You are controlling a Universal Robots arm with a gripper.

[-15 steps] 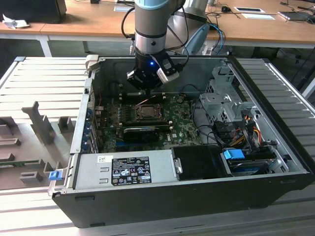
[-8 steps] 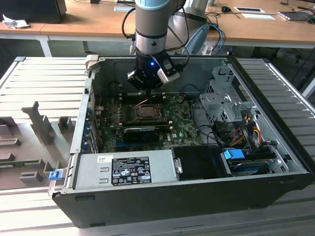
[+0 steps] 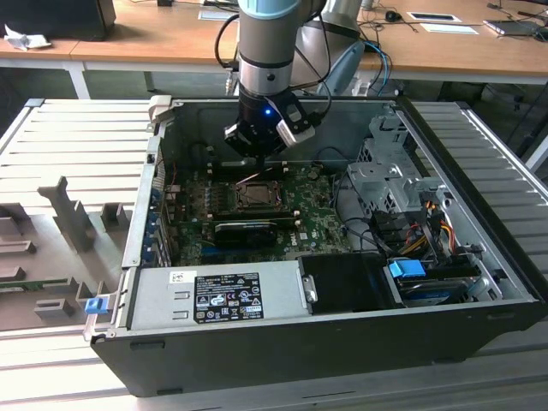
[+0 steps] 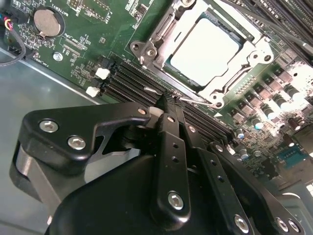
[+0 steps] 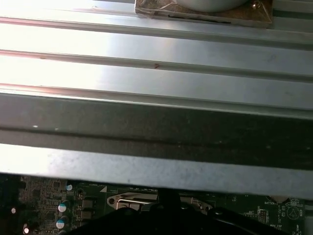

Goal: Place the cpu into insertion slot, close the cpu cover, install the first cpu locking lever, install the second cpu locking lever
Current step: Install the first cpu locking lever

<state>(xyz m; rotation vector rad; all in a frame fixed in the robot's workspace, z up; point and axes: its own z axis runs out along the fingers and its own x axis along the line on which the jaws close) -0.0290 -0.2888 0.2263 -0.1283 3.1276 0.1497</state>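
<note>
The cpu [image 4: 205, 46] shows its silver-grey face in the insertion slot [image 3: 254, 195] on the green motherboard [image 3: 317, 224]. The cpu cover [image 4: 164, 32] lies flat around it, with the chip in its window. A thin metal locking lever [image 4: 195, 101] runs along the socket's edge beside the memory slots. My gripper [image 4: 167, 100] is shut, and its tips sit right at this lever, hiding the middle of it. Whether they press or pinch it is unclear. In the exterior view the gripper [image 3: 261, 141] hangs just behind the socket inside the open computer case.
The case walls [image 3: 479, 214] enclose the board. A power supply [image 3: 214, 295] fills the front, and a drive cage [image 3: 385, 171] and cables [image 3: 428, 223] stand at the exterior view's right. A long black card [image 3: 244, 229] lies in front of the socket. A coin battery [image 4: 48, 22] sits on the board.
</note>
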